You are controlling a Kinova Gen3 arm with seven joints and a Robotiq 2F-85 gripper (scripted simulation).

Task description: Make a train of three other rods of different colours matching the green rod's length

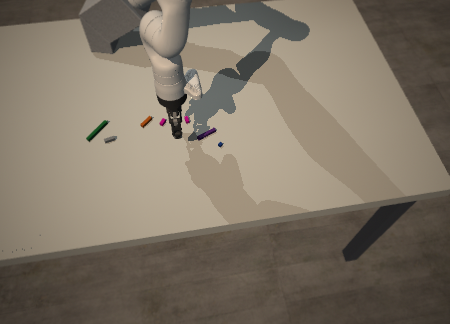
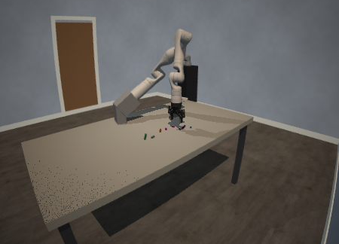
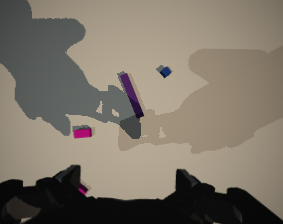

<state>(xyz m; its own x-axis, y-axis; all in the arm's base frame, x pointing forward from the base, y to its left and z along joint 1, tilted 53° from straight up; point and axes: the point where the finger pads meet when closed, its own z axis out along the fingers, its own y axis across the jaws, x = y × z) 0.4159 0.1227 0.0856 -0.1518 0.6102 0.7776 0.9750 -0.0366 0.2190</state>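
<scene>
Green rod (image 1: pixel 97 130) (image 2: pixel 145 136) far left, grey rod (image 1: pixel 110 139) (image 2: pixel 152 136) just beside, then orange rod (image 1: pixel 146 121) (image 2: pixel 160 130), left magenta rod (image 1: pixel 163 121) (image 2: pixel 166 129) (image 3: pixel 83 190). Gripper (image 1: pixel 176 134) (image 2: pixel 177 120) (image 3: pixel 128 178) wide open, holding nothing. Right magenta rod (image 1: pixel 187 120) (image 2: pixel 172 126) (image 3: pixel 82 133), purple rod (image 1: pixel 207 134) (image 2: pixel 183 127) (image 3: pixel 131 95), blue rod (image 1: pixel 220 144) (image 2: pixel 190 127) (image 3: pixel 165 72) rightmost. No train yet — likely grey, orange, blue, all apart. Table (image 1: pixel 250 220) (image 2: pixel 151 174) edges well off; roomier toward front.

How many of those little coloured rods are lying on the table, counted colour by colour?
Green: 1
Grey: 1
Orange: 1
Magenta: 2
Purple: 1
Blue: 1
Total: 7
</scene>
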